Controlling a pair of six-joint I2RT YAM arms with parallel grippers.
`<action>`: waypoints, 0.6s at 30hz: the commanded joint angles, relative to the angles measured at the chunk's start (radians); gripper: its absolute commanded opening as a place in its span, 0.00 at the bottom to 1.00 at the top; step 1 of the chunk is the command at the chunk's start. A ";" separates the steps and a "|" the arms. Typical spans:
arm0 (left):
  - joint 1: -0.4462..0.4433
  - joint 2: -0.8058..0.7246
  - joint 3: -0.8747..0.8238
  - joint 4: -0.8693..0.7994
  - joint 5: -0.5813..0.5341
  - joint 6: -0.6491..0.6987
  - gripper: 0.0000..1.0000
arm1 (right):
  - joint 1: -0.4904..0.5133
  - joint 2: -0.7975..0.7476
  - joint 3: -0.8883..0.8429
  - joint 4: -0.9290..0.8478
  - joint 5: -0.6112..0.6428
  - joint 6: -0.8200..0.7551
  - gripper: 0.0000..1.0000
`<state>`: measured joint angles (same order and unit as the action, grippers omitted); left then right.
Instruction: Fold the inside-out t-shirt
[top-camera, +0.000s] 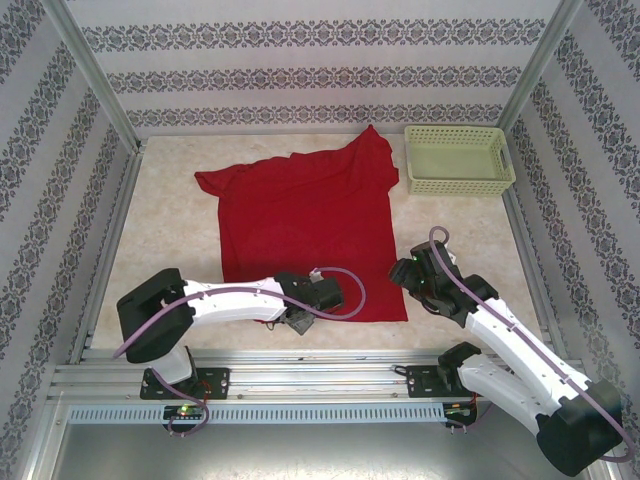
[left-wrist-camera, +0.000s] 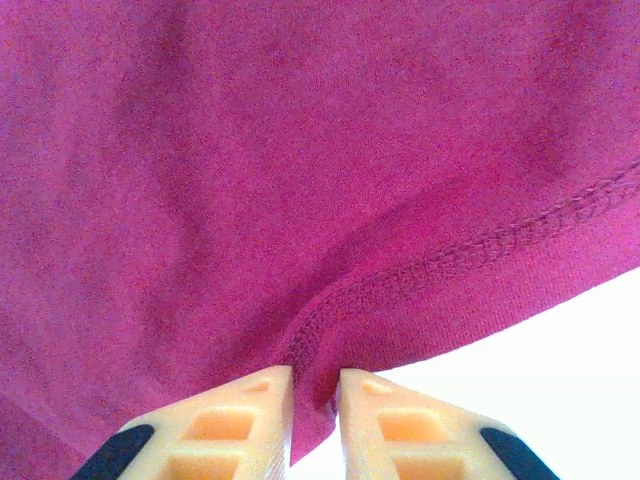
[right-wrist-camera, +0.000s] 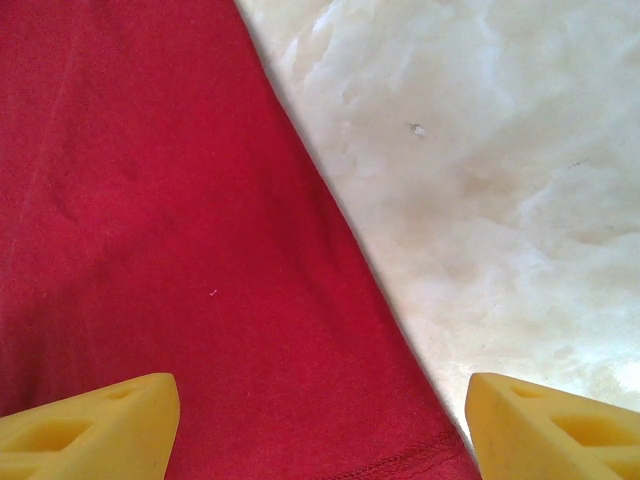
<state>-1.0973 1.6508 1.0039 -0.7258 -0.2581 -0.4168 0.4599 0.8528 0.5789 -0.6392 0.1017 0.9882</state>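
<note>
**Bare table on both flanks, far right corner blocked**

The t-shirt (top-camera: 310, 225) covered the middle of the table (top-camera: 165, 230). A bare strip ran along its left side, open toward the far edge but crossed by the left arm near the near one. On the right, bare table lay between the basket (top-camera: 458, 160), which closed the far corner just beside the sleeve, and the right arm (top-camera: 500, 330) reaching in from the near corner. Patterned walls (top-camera: 50, 180) and frame posts (top-camera: 92, 75) hemmed in three sides. The left arm (top-camera: 230, 298) lay across the near hem, barring approach there; the left gripper (left-wrist-camera: 315, 385) pinched cloth. The right gripper (right-wrist-camera: 320, 420), fingers wide apart, hung over the shirt's right edge.
</note>
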 joint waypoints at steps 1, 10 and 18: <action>0.011 -0.032 0.011 0.001 0.002 0.029 0.15 | -0.010 0.009 -0.014 0.014 -0.013 -0.009 0.75; 0.040 -0.043 -0.014 0.053 0.038 0.022 0.00 | -0.005 0.024 -0.019 0.026 -0.022 -0.006 0.75; 0.073 -0.081 -0.050 0.113 0.077 0.005 0.00 | 0.014 0.027 -0.025 0.046 -0.028 -0.003 0.76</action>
<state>-1.0439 1.6093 0.9695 -0.6495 -0.1982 -0.4034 0.4618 0.8745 0.5659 -0.6144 0.0845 0.9886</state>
